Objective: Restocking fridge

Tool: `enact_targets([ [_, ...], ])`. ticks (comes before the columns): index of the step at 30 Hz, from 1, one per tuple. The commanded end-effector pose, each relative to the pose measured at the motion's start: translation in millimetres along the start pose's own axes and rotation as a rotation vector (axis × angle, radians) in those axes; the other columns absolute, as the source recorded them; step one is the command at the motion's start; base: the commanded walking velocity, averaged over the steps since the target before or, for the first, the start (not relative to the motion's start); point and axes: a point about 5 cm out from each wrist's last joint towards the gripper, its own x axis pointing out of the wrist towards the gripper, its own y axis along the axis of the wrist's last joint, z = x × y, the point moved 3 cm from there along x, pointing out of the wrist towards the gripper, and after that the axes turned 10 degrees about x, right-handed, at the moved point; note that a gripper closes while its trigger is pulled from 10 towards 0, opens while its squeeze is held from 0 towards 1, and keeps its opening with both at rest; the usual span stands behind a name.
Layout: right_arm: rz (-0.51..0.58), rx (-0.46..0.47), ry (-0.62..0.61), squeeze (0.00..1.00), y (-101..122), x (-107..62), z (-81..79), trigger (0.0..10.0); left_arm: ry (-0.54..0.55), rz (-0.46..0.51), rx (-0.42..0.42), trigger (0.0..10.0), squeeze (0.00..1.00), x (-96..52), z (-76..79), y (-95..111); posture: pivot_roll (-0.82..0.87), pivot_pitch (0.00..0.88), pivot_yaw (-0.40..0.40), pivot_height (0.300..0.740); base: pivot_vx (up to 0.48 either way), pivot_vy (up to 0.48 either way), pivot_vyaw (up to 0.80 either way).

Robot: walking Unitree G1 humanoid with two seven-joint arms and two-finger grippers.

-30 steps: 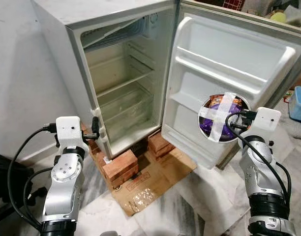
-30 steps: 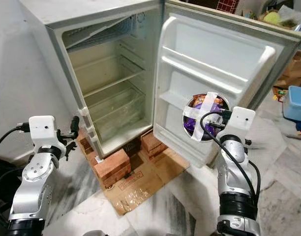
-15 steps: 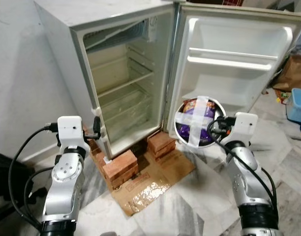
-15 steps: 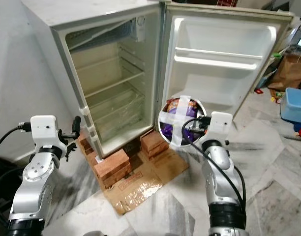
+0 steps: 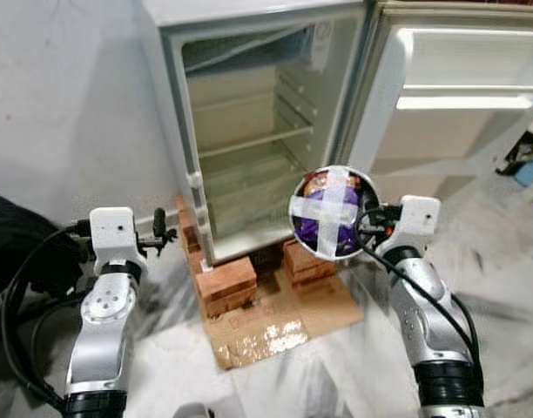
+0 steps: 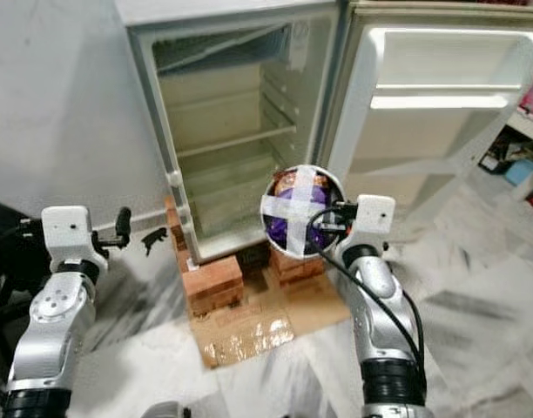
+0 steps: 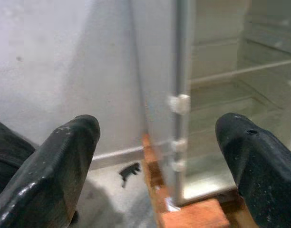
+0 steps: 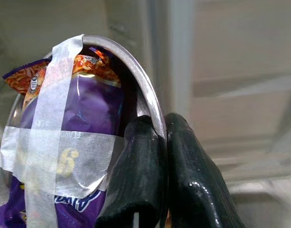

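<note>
A small white fridge [image 5: 175, 104] stands open on stacks of bricks, its shelves [image 5: 249, 144] bare and its door [image 5: 462, 104] swung out to the right. My right gripper [image 5: 368, 228] is shut on the rim of a steel bowl [image 5: 333, 212], which holds purple and orange snack packets under a cross of white tape. The bowl hangs in front of the fridge's lower opening, beside the door hinge. In the right wrist view the fingers [image 8: 150, 175] pinch the bowl's rim [image 8: 148, 102]. My left gripper [image 5: 160, 235] is open, held up left of the fridge near its side wall [image 7: 155, 61].
Brick stacks [image 5: 225, 283] and a sheet of cardboard [image 5: 275, 326] lie under and before the fridge on the marble floor. A dark bag [image 5: 18, 244] sits at the far left by the wall. Clutter and a blue box [image 5: 529, 170] lie at the right edge.
The camera has turned, so the fridge now sits more central. My right gripper has carried the bowl left, from in front of the door to the fridge's lower opening.
</note>
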Motion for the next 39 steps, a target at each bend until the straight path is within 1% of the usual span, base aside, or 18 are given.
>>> enact_targets([
  [1,0.052,0.008,0.011,0.00,15.0,0.6,-0.9,10.0,-0.006,0.008,0.016,10.0,0.00,1.3,1.4,3.1,0.00,0.030,-0.006,0.740,0.000,0.000,0.00],
  [2,0.055,-0.017,0.017,0.00,16.1,0.5,-1.5,10.0,0.004,0.003,0.023,10.0,0.00,1.6,0.2,2.4,0.00,0.030,-0.006,0.740,0.000,0.000,0.00],
  [5,0.063,-0.030,0.031,0.00,17.6,0.1,-3.3,10.0,0.014,0.000,0.027,10.0,0.00,1.5,-1.0,2.1,0.00,0.030,-0.006,0.740,0.000,0.000,0.26],
  [7,0.065,-0.009,0.037,0.00,17.4,-0.2,-4.3,10.0,0.035,-0.005,0.016,10.0,0.00,1.8,-3.8,1.3,0.00,0.029,-0.006,0.740,0.000,0.000,0.79],
  [8,0.062,0.001,0.041,0.00,16.7,-0.5,-5.0,10.0,0.049,-0.008,-0.002,10.0,0.00,2.1,-6.6,0.5,0.00,0.029,-0.006,0.740,0.000,0.000,0.77],
  [10,0.060,0.001,0.044,0.00,16.3,-0.6,-5.5,10.0,0.054,-0.014,-0.007,10.0,0.00,2.2,-8.2,-0.3,0.00,0.027,-0.007,0.740,0.000,0.000,0.69],
  [12,0.049,0.017,0.071,0.00,14.6,-0.6,-9.7,10.0,0.088,-0.027,-0.027,10.0,0.00,2.2,-14.5,-2.9,0.00,0.027,-0.008,0.740,0.000,0.000,0.64],
  [13,0.049,0.017,0.071,0.00,14.6,-0.6,-9.7,10.0,0.088,-0.027,-0.027,10.0,0.00,2.2,-14.5,-2.9,0.00,0.027,-0.008,0.740,0.000,0.000,0.64],
  [15,0.047,0.008,0.119,0.00,14.8,-1.0,-18.0,10.0,0.103,-0.040,-0.031,10.0,0.00,3.3,-18.1,-4.9,0.00,0.026,-0.008,0.740,0.000,0.000,0.76],
  [17,0.049,0.002,0.136,0.00,14.8,-1.5,-21.5,10.0,0.111,-0.042,-0.033,10.0,0.00,3.4,-19.4,-5.5,0.01,0.026,-0.008,0.740,0.000,0.000,0.76],
  [23,0.040,0.005,0.127,0.00,13.1,-1.3,-20.3,10.0,0.116,-0.040,-0.037,10.0,0.00,3.2,-19.4,-5.2,0.01,0.026,-0.009,0.740,0.000,0.000,0.14],
  [33,0.040,0.032,0.106,0.00,13.8,-0.4,-17.8,10.0,0.120,-0.044,-0.047,10.0,0.00,2.8,-21.0,-7.5,0.01,0.028,-0.009,0.740,0.286,0.000,0.00],
  [39,0.042,0.022,0.113,0.00,14.3,0.1,-18.6,10.0,0.117,-0.040,-0.048,10.0,0.00,2.7,-20.6,-7.4,0.01,0.028,-0.009,0.740,0.480,0.000,0.00],
])
